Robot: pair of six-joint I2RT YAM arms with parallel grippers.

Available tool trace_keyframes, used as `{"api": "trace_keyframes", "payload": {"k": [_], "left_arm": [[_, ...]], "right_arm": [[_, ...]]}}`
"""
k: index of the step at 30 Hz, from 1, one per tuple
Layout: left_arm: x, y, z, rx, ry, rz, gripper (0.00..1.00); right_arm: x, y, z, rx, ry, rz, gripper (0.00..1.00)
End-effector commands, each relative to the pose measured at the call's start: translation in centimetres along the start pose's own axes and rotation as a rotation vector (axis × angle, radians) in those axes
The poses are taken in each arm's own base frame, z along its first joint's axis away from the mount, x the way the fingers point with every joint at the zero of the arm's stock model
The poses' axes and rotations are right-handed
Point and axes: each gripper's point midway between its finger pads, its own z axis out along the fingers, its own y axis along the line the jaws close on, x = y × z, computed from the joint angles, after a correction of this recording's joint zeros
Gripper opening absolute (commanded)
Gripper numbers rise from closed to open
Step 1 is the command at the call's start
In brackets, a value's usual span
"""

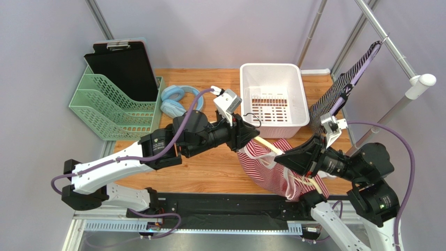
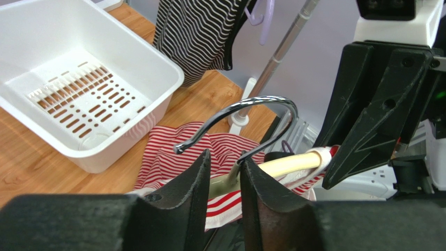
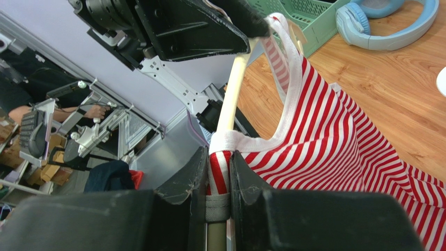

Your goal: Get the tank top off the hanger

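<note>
A red-and-white striped tank top (image 1: 264, 168) hangs on a cream wooden hanger (image 1: 268, 146) with a chrome hook (image 1: 255, 118), held above the table. My left gripper (image 1: 245, 134) is shut on the hanger's neck just below the hook. In the left wrist view the gripper (image 2: 226, 180) holds the cream bar (image 2: 285, 163) under the hook (image 2: 246, 112). My right gripper (image 1: 293, 156) is shut on the tank top's shoulder strap at the hanger's other arm. In the right wrist view the gripper (image 3: 219, 172) pinches the strap (image 3: 219, 177) against the hanger bar (image 3: 230, 99).
A white slotted basket (image 1: 246, 89) stands at the back centre. A green file tray (image 1: 112, 107) with a black clipboard (image 1: 125, 65) is at the back left, with blue headphones (image 1: 175, 99) beside it. A black-and-white striped garment (image 1: 343, 86) hangs on the metal rack (image 1: 398, 52) at the right.
</note>
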Motion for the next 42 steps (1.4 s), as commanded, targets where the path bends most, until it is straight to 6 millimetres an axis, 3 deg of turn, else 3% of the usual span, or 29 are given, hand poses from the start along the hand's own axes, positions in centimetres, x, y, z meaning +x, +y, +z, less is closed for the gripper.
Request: {"api": "trace_keyframes", "payload": {"k": [1, 2, 3, 4, 7, 12, 14, 15, 18, 22, 32, 36, 42], "left_arm": [[-1.9, -0.8, 0.3, 0.013, -0.046, -0.052, 0.26], [-2.0, -0.8, 0.3, 0.01, -0.049, -0.057, 0.21], [-2.1, -0.6, 0.3, -0.003, -0.053, -0.064, 0.05], [-2.3, -0.5, 0.2, -0.011, -0.059, -0.077, 0.0], [-2.7, 1.1, -0.2, -0.104, -0.075, -0.097, 0.0], [-3.4, 4.4, -1.7, -0.281, -0.105, -0.097, 0.0], [-3.8, 5.0, -2.2, -0.312, -0.118, -0.082, 0.0], [-3.9, 5.1, -2.4, -0.323, -0.121, -0.078, 0.0], [-5.4, 6.1, -3.5, -0.387, -0.146, -0.063, 0.0], [-6.8, 6.9, -4.5, -0.445, -0.173, -0.049, 0.0], [-8.1, 10.9, -7.6, -0.696, -0.187, 0.057, 0.0], [-9.4, 12.1, -9.2, -0.789, -0.195, 0.13, 0.0], [-9.9, 13.6, -10.0, -0.847, -0.163, 0.189, 0.0]], "right_arm": [[-1.3, 2.1, 0.0, -0.091, -0.033, -0.052, 0.0], [-1.3, 2.0, 0.0, -0.086, -0.03, -0.05, 0.0], [-1.4, 1.6, 0.1, -0.069, -0.037, -0.05, 0.0], [-1.5, 1.4, 0.2, -0.058, -0.04, -0.051, 0.0], [-1.5, 0.7, 0.5, -0.034, -0.028, -0.037, 0.02], [-0.9, -2.0, 1.7, 0.05, 0.034, 0.028, 0.09], [-1.0, -3.3, 2.1, 0.102, 0.037, 0.038, 0.21], [-1.1, -3.7, 2.2, 0.125, 0.043, 0.038, 0.39], [-1.3, -5.0, 2.1, 0.203, 0.063, 0.02, 0.66], [-2.3, -5.7, 1.5, 0.286, 0.06, -0.015, 0.79], [-4.4, -7.8, 1.7, 0.419, 0.05, -0.059, 0.81], [-5.7, -8.1, 2.3, 0.439, 0.032, -0.073, 0.81], [-7.1, -7.3, 5.2, 0.415, 0.033, -0.092, 0.81]]}}
